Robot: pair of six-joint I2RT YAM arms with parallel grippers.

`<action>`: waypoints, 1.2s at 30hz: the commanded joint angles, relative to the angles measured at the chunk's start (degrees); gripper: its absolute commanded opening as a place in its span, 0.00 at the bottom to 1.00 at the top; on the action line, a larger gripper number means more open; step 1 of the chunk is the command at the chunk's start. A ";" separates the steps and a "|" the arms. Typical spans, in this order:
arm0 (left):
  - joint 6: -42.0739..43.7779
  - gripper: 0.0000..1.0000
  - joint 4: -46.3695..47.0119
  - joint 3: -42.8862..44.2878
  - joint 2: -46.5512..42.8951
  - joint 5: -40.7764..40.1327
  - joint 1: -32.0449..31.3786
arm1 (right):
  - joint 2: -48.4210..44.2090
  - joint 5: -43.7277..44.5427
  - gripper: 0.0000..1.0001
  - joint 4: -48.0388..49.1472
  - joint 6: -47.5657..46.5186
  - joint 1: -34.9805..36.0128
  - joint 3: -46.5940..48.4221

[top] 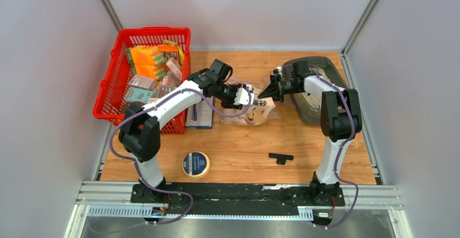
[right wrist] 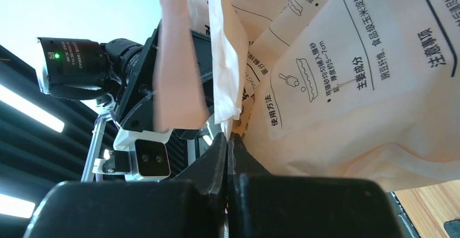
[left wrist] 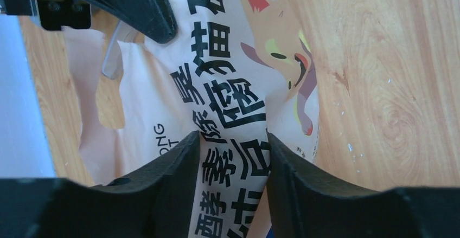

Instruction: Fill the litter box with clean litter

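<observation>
A pale pink litter bag [top: 257,110] with a cartoon fox and black Chinese text hangs between my two grippers, over the wood at mid-table. My left gripper [top: 247,97] is closing on a fold of the bag's printed front [left wrist: 217,86]; the fold fills the gap between its fingers [left wrist: 232,137]. From the right, my right gripper [top: 266,93] is shut on the bag's thin top edge [right wrist: 228,137]. The dark grey litter box [top: 331,64] lies at the back right, partly under the right arm. The clean litter is hidden in the bag; a few pale specks [left wrist: 350,147] dot the wood.
A red mesh basket [top: 116,81] full of small boxes stands at the back left. A blue and white flat pack [top: 199,113] lies beside it. A tape roll [top: 196,163] and a black T-shaped piece [top: 281,157] lie on the near wood.
</observation>
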 commanded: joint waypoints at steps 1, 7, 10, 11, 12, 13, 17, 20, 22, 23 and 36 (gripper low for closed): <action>-0.44 0.49 0.71 -0.15 -2.17 -3.81 0.00 | -0.88 -3.02 0.00 0.41 2.20 0.59 0.67; -7.30 0.21 6.87 -3.94 -6.39 -6.10 0.00 | -2.63 -1.36 0.00 -0.47 0.44 -0.72 0.93; -13.35 0.08 6.96 -3.15 -6.48 -7.24 0.00 | -3.95 1.72 0.01 -1.43 -3.86 -1.95 3.38; -15.21 0.05 7.05 -2.45 -6.57 -7.42 0.00 | -4.56 3.99 0.06 -2.39 -5.70 -2.48 4.44; -17.23 0.03 7.05 -2.27 -6.48 -7.68 0.08 | -5.44 5.32 0.18 -4.05 -13.90 -3.70 8.45; -21.17 0.00 7.14 -2.09 -6.31 -7.60 0.08 | -5.62 7.33 0.23 -7.64 -19.98 -4.32 11.62; -26.82 0.00 6.61 -1.91 -5.69 -6.37 0.17 | -6.76 18.66 0.41 -34.27 -59.55 -5.12 27.99; -30.34 0.00 7.31 -2.27 -5.25 -5.84 0.43 | -16.84 20.44 0.50 -27.33 -71.97 -4.77 20.21; -32.45 0.00 7.84 -2.18 -4.99 -5.22 0.52 | -22.03 21.93 0.55 -22.46 -80.10 -2.32 10.93; -32.98 0.00 8.45 -2.00 -4.99 -5.05 0.70 | -26.93 24.73 0.58 -20.61 -84.42 -1.00 8.52; -36.68 0.00 8.98 -0.51 -3.76 -3.64 1.23 | -30.77 34.33 0.71 3.65 -93.17 12.37 -8.82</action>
